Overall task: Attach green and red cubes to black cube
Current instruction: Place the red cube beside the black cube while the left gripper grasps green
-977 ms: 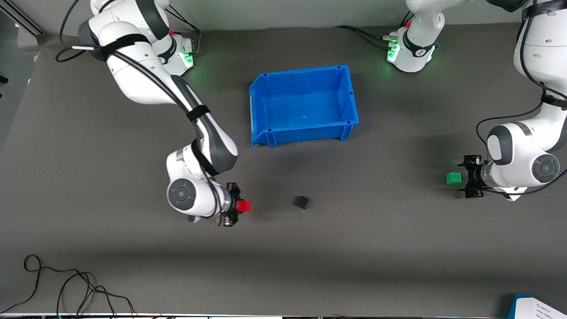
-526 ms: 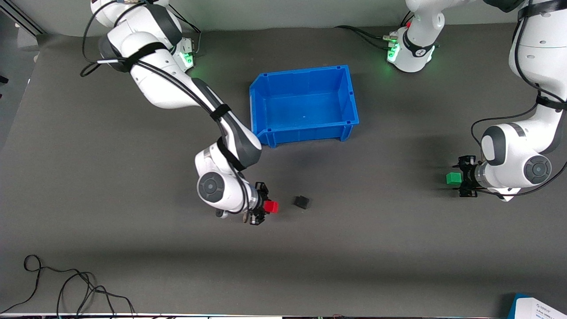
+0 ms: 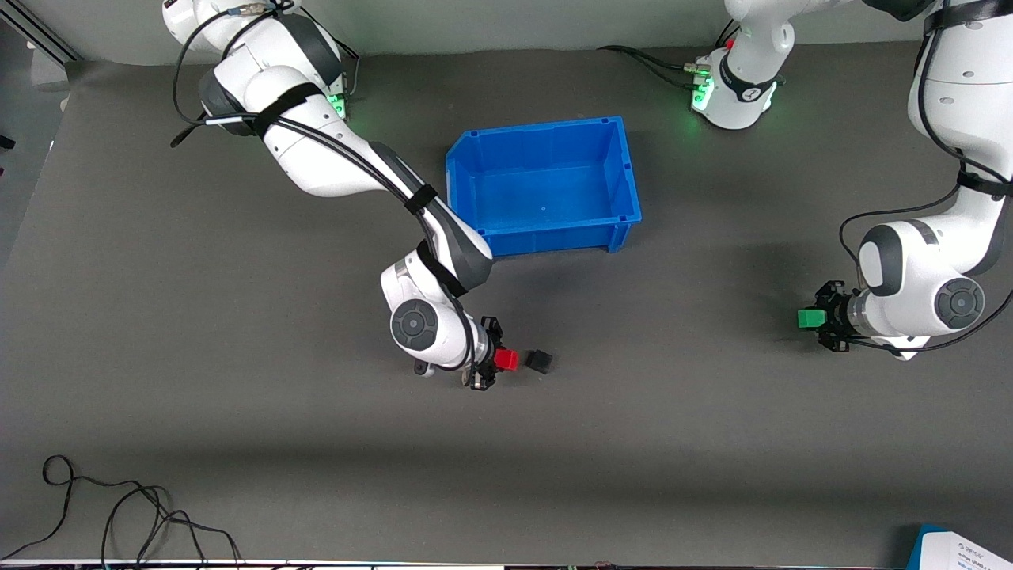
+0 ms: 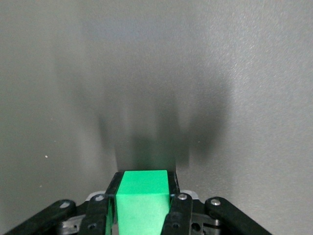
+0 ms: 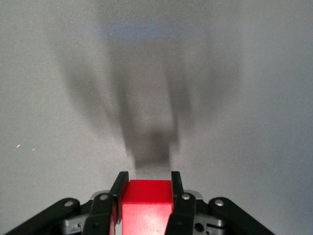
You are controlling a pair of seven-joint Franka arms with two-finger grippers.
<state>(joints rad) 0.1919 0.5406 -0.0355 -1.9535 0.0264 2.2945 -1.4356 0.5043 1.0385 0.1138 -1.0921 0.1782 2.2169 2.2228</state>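
Observation:
The black cube (image 3: 540,361) lies on the dark table, nearer the front camera than the blue bin. My right gripper (image 3: 500,362) is shut on the red cube (image 3: 508,360) and holds it low, close beside the black cube with a small gap between them. The right wrist view shows the red cube (image 5: 145,203) clamped between the fingers of the right gripper (image 5: 148,178). My left gripper (image 3: 817,318) is shut on the green cube (image 3: 809,318) at the left arm's end of the table. The left wrist view shows the green cube (image 4: 143,198) between the fingers of the left gripper (image 4: 143,178).
An empty blue bin (image 3: 625,170) stands mid-table near the bases. Black cables (image 3: 119,514) lie at the front edge toward the right arm's end. A white and blue box (image 3: 961,550) sits at the front corner toward the left arm's end.
My right arm has carried the red cube across the table to just beside the black cube. My left gripper has moved onto the green cube and shut on it.

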